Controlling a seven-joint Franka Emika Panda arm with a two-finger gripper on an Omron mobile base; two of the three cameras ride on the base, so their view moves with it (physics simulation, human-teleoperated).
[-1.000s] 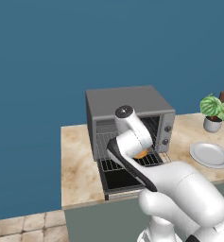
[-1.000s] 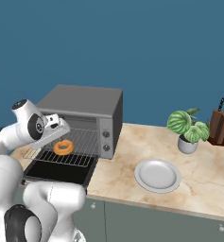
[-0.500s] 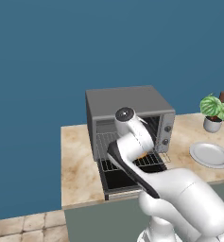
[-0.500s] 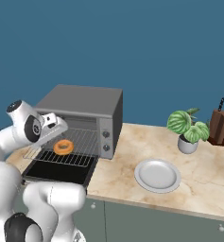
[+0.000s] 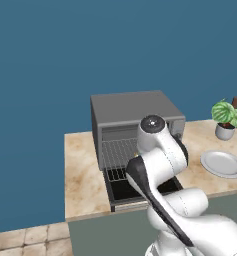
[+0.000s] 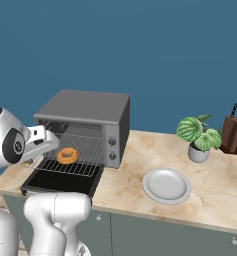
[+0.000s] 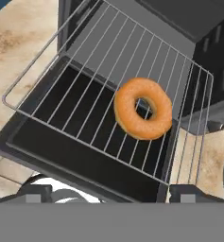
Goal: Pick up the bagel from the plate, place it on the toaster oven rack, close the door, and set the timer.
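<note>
Left base view: toaster oven (image 5: 132, 117) stands on the counter (image 5: 82, 170) against the blue wall; its door (image 5: 140, 189) is folded down flat in front, dark glass facing up; the rack (image 5: 121, 152) shows inside the cavity, partly behind the arm; the arm's white links cover the right half of the oven front; plate (image 5: 223, 164) lies on the counter to the right, well apart from the oven, nothing on it; potted plant (image 5: 227, 118) beyond the plate; fingers hidden here, opening cannot be told.

Right base view: bagel (image 6: 67, 155) lies flat on the rack (image 6: 80, 158), which is drawn out over the open door (image 6: 60, 183); the gripper (image 6: 44, 142) is just left of the bagel and a little above it, apart from it; how far the fingers are spread cannot be told; two knobs (image 6: 111, 149) on the oven's right panel; plate (image 6: 166, 185) bare, right of the oven; plant (image 6: 198, 136) and knife block (image 6: 232, 133) at the far right.

Hand view: bagel (image 7: 142, 108) seen from above, resting on the rack wires (image 7: 85, 80) toward one side; dark door glass (image 7: 66, 142) beneath; two finger tips (image 7: 35, 191) at the bottom edge stand far apart, nothing between them; bagel free of both.
</note>
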